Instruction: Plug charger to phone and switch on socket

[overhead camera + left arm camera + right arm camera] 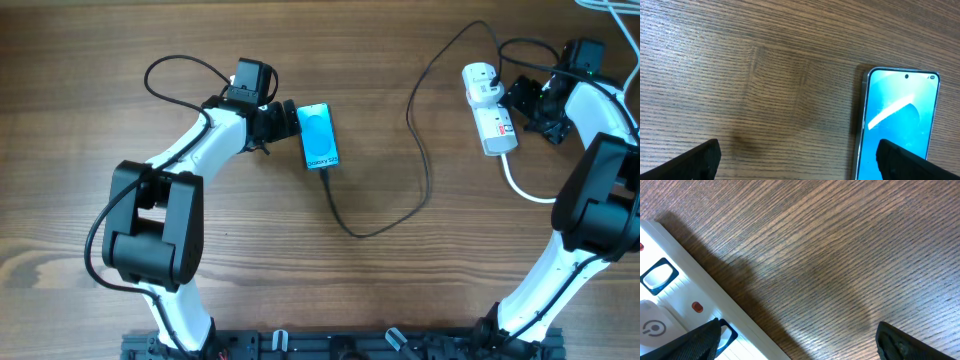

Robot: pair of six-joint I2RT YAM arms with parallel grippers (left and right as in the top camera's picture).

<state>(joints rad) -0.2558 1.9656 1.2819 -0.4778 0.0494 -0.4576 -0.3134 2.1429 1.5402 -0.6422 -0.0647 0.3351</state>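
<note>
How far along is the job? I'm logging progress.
Looks done: the charger joins the phone at its lower edge and sits in the socket. In hand: nothing; the open left gripper sits beside the phone, the open right gripper beside the socket. Left: the switch, whose state I cannot tell.

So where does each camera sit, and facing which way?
Overhead: above the table, looking straight down on left arm, right arm, phone, charger and socket.
Left wrist: on the left arm, looking down through the open left gripper at the phone; fingers show.
Right wrist: on the right arm, looking down through the open right gripper at the socket; fingers show.
Shared: phone in overhead and left wrist.
</note>
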